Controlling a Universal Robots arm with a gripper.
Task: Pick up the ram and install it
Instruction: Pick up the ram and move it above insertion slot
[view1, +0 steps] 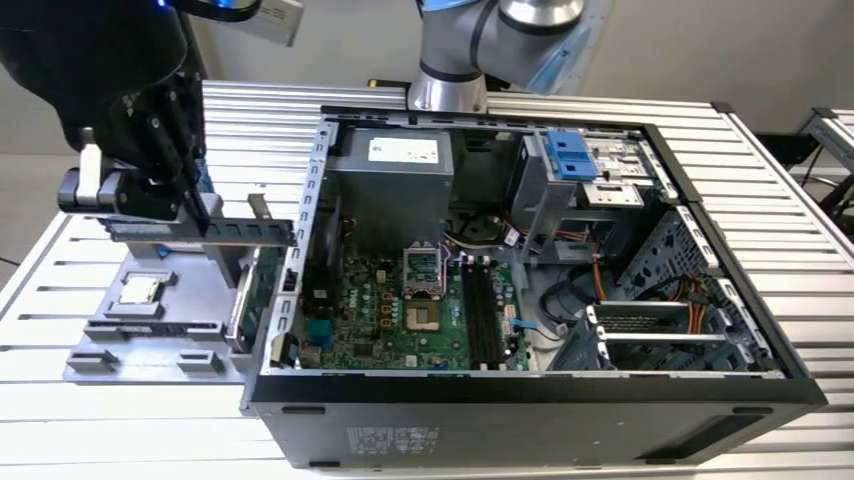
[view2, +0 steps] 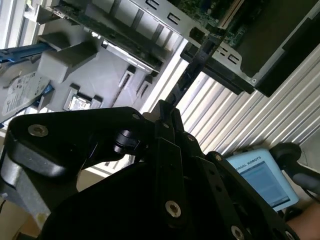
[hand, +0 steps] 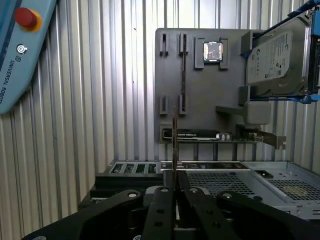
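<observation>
I'm seeing the case lying open on the table, with the tray sitting just beside it on the exterior view's left. The motherboard is lying inside, its slots running beside the socket on the exterior view's right. The gripper is hanging over the tray, pinching the ram.

**Lighting.** Bright, diffuse room light with soft shadows. In the exterior view, the ribbed table is washed almost white towards the exterior view's left, while the inside of the computer case lies in shade. In the first wrist view, my gripper is a black silhouette and the ram pinched in it is a thin dark edge. Glare sits on the processor chip. In the second wrist view, my fingers are underexposed against bright slats.
</observation>
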